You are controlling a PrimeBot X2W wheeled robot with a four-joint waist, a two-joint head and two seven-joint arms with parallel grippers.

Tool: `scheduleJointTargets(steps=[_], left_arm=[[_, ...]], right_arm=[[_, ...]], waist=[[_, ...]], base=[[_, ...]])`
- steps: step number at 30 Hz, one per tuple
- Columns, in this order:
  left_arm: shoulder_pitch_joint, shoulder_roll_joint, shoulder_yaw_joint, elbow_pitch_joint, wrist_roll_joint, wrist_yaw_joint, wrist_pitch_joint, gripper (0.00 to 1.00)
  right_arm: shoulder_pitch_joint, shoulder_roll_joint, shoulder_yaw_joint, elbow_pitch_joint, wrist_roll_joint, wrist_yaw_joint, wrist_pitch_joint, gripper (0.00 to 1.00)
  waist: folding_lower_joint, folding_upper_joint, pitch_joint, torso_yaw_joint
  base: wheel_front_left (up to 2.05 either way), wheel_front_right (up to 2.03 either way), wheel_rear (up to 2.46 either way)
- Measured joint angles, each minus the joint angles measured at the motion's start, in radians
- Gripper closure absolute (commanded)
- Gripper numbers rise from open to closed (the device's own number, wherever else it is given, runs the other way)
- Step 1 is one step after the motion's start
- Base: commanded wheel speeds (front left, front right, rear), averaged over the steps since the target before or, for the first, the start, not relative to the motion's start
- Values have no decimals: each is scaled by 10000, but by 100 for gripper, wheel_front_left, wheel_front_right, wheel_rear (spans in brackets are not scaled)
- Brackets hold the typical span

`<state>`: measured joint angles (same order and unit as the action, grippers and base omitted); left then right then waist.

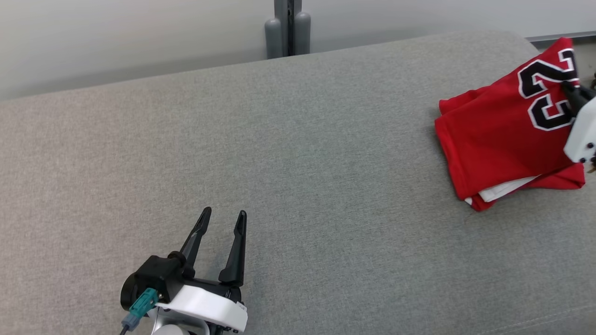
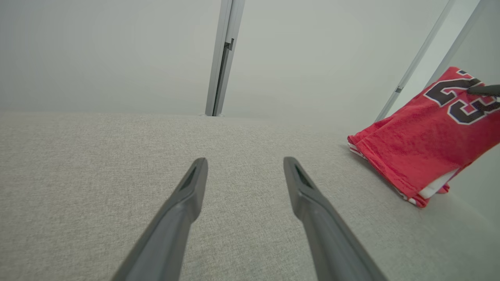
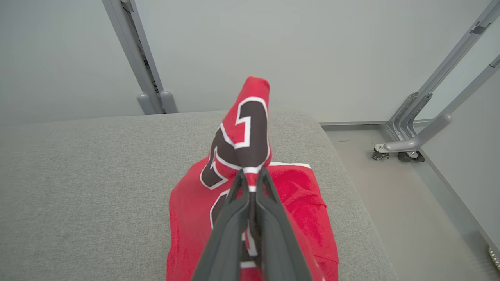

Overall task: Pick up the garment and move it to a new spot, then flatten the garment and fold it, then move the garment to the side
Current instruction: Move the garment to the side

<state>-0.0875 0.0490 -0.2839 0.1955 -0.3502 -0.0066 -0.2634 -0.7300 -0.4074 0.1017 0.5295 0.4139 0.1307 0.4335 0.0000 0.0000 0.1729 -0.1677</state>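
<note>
One grey padded surface (image 1: 298, 153): we see it spread across nearly the whole head view, with a pale wall behind its far edge.
Grey upright post (image 1: 288, 28): it stands against the wall, behind the far edge of the surface.
Red garment (image 1: 498, 139): we find it folded at the right end of the surface, well apart from our left arm. Its lower layers rest on the fabric, a white layer peeks out at the near edge, and its upper part is pulled up off the pile.
Black numerals (image 1: 545, 95): they are white-edged and sit on the raised part of the garment.
Left gripper (image 1: 224, 215): we hold it low over the bare surface, fingers spread apart, grasping nothing.
Right gripper (image 3: 251, 173): our fingers are pinched together on the garment, right at the numerals.
Teal connector (image 1: 143, 301): it sits on the left wrist housing.
</note>
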Motion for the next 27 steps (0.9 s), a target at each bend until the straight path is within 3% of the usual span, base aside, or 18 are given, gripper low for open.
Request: scheduleJointTargets(steps=[7, 10, 27], left_arm=[[-183, 0, 77, 10, 222, -98, 0, 0], [-387, 6, 100, 4, 424, -167, 0, 0], [-828, 63, 288, -82, 754, -318, 2, 0]], right_arm=[[-396, -763, -77, 646, -546, 2, -541, 100], [-685, -1168, -809, 1392, -932, 0, -863, 100], [-1399, -1126, -3645, 3639, -3986, 2, -1710, 100]], waist=[[0, 0, 528, 243], [0, 0, 978, 421], [0, 0, 2310, 1067]], base=[[0, 0, 0], [0, 0, 0], [0, 0, 0]])
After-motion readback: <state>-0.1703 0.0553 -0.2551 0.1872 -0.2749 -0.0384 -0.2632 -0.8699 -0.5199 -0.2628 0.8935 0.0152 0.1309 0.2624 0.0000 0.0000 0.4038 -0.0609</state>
